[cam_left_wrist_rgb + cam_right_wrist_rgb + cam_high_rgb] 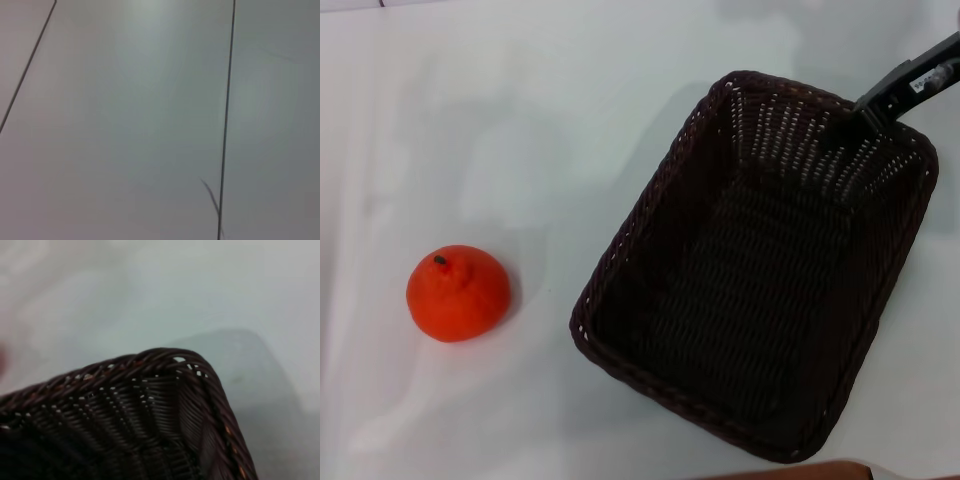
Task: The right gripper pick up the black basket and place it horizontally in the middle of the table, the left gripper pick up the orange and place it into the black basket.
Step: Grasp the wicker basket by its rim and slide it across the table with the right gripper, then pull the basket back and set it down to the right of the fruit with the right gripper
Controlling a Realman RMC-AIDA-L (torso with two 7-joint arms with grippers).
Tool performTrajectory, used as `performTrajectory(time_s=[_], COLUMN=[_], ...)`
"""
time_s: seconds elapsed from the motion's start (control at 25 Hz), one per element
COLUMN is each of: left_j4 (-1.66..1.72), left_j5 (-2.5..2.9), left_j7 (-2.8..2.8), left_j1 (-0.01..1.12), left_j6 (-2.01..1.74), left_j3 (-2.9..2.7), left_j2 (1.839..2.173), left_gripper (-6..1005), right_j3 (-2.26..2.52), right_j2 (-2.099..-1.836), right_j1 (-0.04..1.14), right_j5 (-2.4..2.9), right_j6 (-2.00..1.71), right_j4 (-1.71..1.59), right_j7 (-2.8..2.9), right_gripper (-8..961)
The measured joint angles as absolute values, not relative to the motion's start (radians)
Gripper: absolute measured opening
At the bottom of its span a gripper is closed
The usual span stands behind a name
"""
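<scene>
Black slim right gripper (857,118) reaches from the far right to the dark woven wicker basket's (620,250) far rim, its jaws' grip hidden; the left gripper is unseen.

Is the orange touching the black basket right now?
Apart. In the head view, the orange sits left of the black basket with bare table between them.

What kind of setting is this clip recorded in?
Probably a lab or test bench rather than a home: a bare white table holding only an orange and a black basket, with the right hand at the basket's far rim.
</scene>
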State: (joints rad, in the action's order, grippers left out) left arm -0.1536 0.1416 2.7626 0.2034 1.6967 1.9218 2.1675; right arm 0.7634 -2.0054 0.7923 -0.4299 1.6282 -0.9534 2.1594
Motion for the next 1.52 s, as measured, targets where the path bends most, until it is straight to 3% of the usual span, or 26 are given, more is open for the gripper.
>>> performTrajectory(time_s=[0.04, 0.48, 0.88, 1.52], left_j4=[-0.154, -0.153, -0.153, -0.155], left_j5=[0.141, 0.139, 0.145, 0.146], left_j7=[2.763, 2.763, 2.766, 2.770], left_j1=[0.203, 0.203, 0.211, 0.216], left_j6=[1.697, 1.694, 1.693, 1.686], left_j3=[1.923, 1.927, 1.927, 1.926], left_j2=[2.168, 2.168, 2.166, 2.166], left_gripper=[935, 935, 934, 935], right_j3=[0.749, 0.536, 0.430, 0.334], right_j2=[-2.002, -1.964, -1.923, -1.928], right_j1=[0.791, 0.735, 0.659, 0.581], right_j5=[-0.444, -0.565, -0.747, -0.853], right_j6=[1.642, 1.738, 1.726, 1.510], right_j4=[-0.954, -0.950, -0.822, -0.622], right_j7=[2.159, 2.160, 2.235, 2.328], right_gripper=[305, 203, 203, 203])
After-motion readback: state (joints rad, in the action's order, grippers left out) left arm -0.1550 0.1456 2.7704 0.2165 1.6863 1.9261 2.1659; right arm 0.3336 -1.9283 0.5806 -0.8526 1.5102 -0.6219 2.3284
